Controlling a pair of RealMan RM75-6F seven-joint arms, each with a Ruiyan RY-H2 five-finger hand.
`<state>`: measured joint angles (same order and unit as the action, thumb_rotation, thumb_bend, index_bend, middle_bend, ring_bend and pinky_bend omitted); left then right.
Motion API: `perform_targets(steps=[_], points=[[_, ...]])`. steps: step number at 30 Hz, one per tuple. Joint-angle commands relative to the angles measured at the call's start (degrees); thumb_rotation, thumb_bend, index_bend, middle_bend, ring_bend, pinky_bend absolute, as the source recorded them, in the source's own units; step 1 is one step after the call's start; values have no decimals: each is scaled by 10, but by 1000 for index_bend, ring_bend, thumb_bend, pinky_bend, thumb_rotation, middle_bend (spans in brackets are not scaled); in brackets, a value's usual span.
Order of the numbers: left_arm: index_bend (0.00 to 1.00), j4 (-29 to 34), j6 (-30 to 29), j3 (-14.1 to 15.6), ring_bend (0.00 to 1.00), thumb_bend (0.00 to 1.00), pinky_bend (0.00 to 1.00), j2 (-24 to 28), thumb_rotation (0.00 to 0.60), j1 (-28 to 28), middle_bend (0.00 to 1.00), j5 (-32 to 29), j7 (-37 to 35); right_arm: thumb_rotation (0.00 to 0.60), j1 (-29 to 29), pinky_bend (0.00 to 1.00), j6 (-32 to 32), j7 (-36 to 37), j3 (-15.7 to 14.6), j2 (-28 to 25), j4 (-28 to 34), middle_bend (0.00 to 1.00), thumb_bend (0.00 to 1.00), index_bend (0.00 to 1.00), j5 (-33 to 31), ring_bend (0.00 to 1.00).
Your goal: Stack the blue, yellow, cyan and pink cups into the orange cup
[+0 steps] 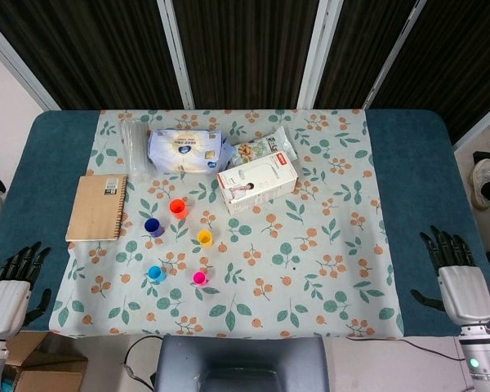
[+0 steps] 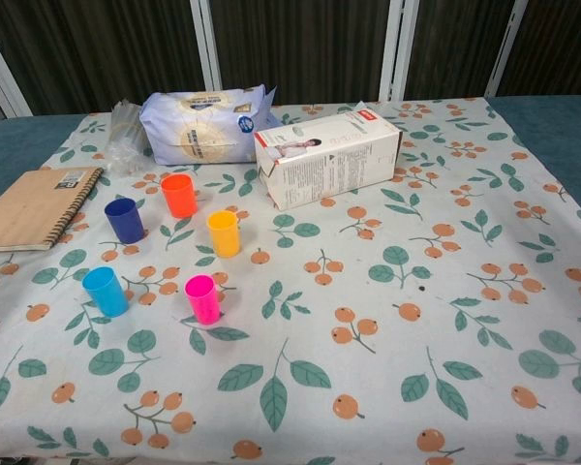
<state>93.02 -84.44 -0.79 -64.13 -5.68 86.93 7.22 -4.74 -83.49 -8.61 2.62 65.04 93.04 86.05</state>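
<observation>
While both hands hover empty above the counter's near corners, left hand (image 1: 15, 282) and right hand (image 1: 457, 278) with fingers spread, standing upright and apart on the leaf-print cloth (image 2: 445, 291): orange cup (image 2: 179, 195), blue cup (image 2: 125, 220), yellow cup (image 2: 224, 232), cyan cup (image 2: 106, 292), pink cup (image 2: 202, 298).

I see all cups upright near the orange cup (image 2: 178, 194): blue cup (image 2: 124, 220) left, yellow cup (image 2: 224, 232) right-front, cyan cup (image 2: 106, 291) and pink cup (image 2: 201, 297) nearer me.
</observation>
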Motion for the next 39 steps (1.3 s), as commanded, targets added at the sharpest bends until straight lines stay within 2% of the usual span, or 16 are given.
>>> perform_targets(steps=[1,3,5,6,7,8,9,10,11,13,16,20,23,27,32,39], points=[[0,-4,10,1,0,454,134,-4,600,-2,0,2,-3,600,-1,0,2,-2,-1,1,0,0,196,0,0,0],[0,-5,21,2,1,451,138,-7,600,-8,0,5,-12,600,-1,0,3,-3,-3,2,0,0,196,0,4,0],[0,-13,29,0,48,447,173,-18,600,-19,37,15,-43,600,-1,0,4,1,-5,0,2,0,196,0,4,0],[0,-20,27,-6,136,445,273,-30,600,-24,99,19,-62,600,-1,0,4,1,-5,0,2,0,196,0,5,0],[9,-34,17,-16,263,443,441,-48,600,-30,189,26,-79,600,-1,0,4,0,-5,0,1,0,196,0,6,0],[31,-56,7,-29,453,442,682,-77,600,-39,333,31,-98,600,-1,0,4,1,-6,0,1,0,197,0,7,0],[59,-67,10,-34,671,443,913,-93,600,-47,518,32,-105,600,-1,0,4,1,-6,0,0,0,197,0,7,0],[76,-73,23,-38,775,442,978,-104,600,-58,618,30,-107,600,-1,0,4,1,-6,0,0,0,196,0,6,0],[92,-72,49,-44,886,442,1000,-113,600,-74,745,20,-104,600,-1,0,3,0,-5,1,0,0,196,0,5,0],[122,-52,103,-61,989,437,1000,-121,600,-104,916,-13,-82,600,-1,0,4,1,-4,3,-1,0,196,0,5,0],[185,-33,152,-92,1000,427,1000,-139,600,-141,999,-66,-33,600,-2,0,4,-1,-3,4,-3,0,196,0,3,0],[224,-31,202,-133,1000,421,1000,-179,600,-189,1000,-153,46,600,-1,0,5,3,-2,2,-4,0,196,0,0,0],[240,-49,217,-152,1000,413,1000,-208,600,-215,1000,-201,86,600,-1,0,6,6,-1,0,-5,0,196,0,-2,0],[253,-58,222,-157,1000,402,1000,-219,600,-225,1000,-219,101,600,-1,0,6,7,-1,-2,-5,0,196,0,-3,0],[262,-106,250,-163,1000,383,1000,-259,600,-260,1000,-297,164,600,2,0,1,16,2,-7,-6,0,196,0,-7,0],[249,-126,262,-162,1000,375,1000,-271,600,-277,1000,-340,175,600,1,0,5,15,-1,-7,-5,0,196,0,-5,0]])
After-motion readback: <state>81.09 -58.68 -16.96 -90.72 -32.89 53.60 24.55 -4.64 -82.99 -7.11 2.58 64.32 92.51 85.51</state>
